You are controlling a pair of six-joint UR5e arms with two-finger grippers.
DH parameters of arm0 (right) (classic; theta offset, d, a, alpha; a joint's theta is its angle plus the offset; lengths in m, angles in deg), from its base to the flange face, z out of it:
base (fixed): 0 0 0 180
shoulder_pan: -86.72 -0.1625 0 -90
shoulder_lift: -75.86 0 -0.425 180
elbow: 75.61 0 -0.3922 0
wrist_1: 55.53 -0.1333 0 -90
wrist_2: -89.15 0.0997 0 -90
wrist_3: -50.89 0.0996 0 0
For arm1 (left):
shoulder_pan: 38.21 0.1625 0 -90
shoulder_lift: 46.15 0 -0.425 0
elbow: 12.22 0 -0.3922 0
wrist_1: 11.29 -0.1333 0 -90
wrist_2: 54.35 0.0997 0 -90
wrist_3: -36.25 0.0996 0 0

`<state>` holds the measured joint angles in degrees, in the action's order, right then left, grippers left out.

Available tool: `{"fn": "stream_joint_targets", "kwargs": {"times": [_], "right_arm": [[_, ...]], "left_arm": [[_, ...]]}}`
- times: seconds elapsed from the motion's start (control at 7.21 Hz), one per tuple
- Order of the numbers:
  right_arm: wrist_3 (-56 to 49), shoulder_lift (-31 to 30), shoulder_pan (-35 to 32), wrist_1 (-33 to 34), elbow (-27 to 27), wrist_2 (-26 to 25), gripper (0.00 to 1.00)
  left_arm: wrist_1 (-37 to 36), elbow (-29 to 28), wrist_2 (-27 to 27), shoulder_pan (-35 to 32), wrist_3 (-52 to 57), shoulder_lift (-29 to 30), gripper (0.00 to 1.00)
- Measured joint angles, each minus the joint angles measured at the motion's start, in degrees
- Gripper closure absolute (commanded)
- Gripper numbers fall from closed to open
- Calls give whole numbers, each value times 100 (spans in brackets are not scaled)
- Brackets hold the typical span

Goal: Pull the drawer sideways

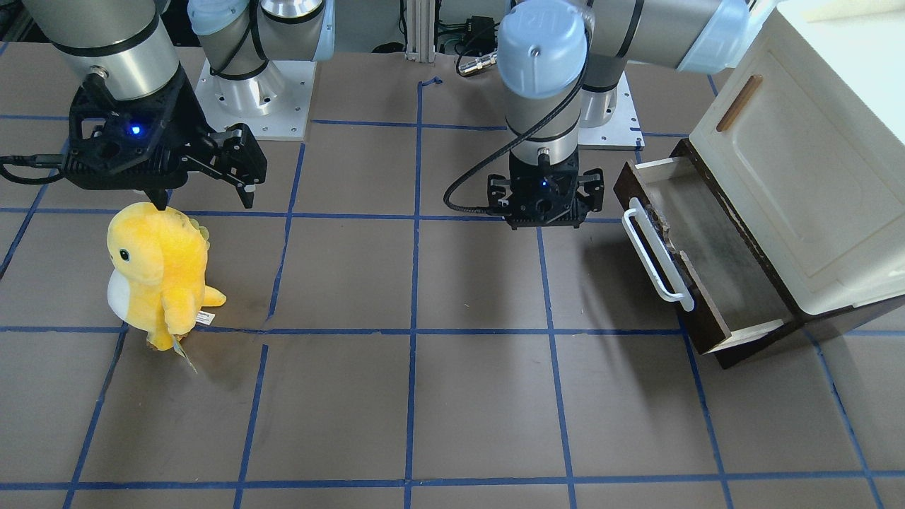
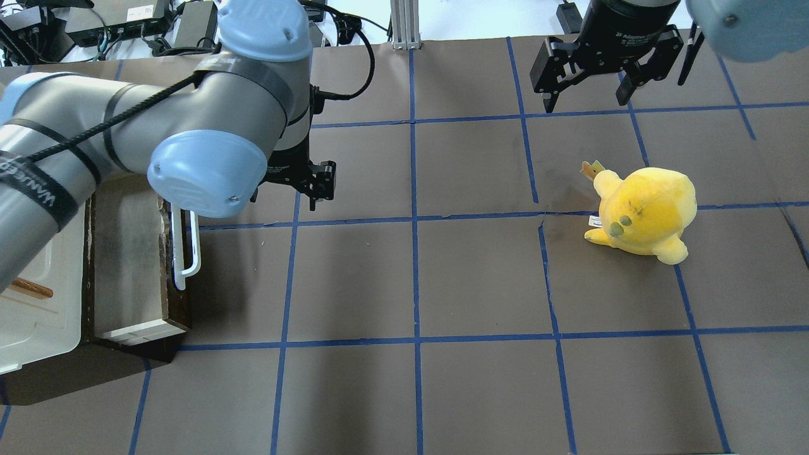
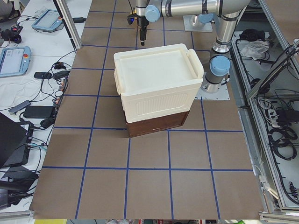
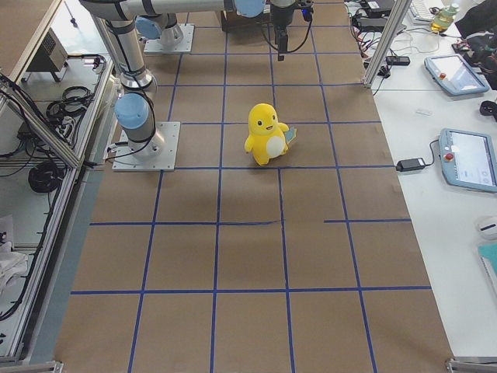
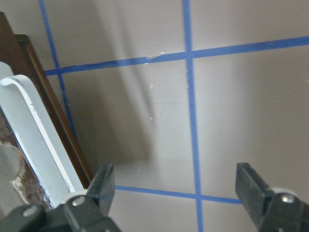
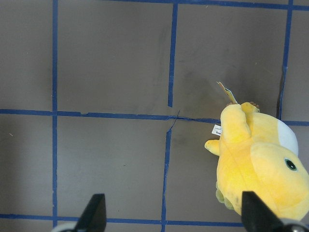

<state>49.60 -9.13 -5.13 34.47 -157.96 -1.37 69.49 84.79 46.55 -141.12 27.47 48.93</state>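
Note:
The drawer stands pulled out from under the cream cabinet, showing its greyish bottom and dark brown front. Its white bar handle faces the table's middle. In the overhead view the drawer is at the left, with its handle partly under my left arm. My left gripper is open and empty, a short way off the handle's far end and not touching it. The left wrist view shows the handle at the left edge and the open gripper. My right gripper is open and empty, far from the drawer.
A yellow plush toy stands on the brown, blue-taped table below my right gripper, and also shows in the right wrist view. The cabinet door has a small brown wooden handle. The two arm bases stand at the table's robot side.

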Motion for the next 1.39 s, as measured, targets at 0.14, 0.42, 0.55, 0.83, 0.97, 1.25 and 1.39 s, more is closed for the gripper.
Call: {"fn": "stream_joint_targets", "kwargs": {"times": [0.14,0.42,0.55,0.83,0.97,1.25,1.39], "right_arm": [[0,0,0,0,0,0,0],[3,0,0,0,0,0,0],[2,0,0,0,0,0,0],[5,0,0,0,0,0,0],[5,0,0,0,0,0,0],[6,1,0,0,0,0,0],[6,0,0,0,0,0,0]], "left_arm": [[100,-15,-220,100,44,-306,10],[584,-298,-476,334,140,-738,10],[976,-575,-629,520,278,-826,10],[1341,-928,-1003,810,671,-892,9],[1326,-958,-1047,892,950,-900,9],[1216,-927,-1047,960,1220,-907,8],[1131,-914,-1046,966,1251,-908,8]]}}
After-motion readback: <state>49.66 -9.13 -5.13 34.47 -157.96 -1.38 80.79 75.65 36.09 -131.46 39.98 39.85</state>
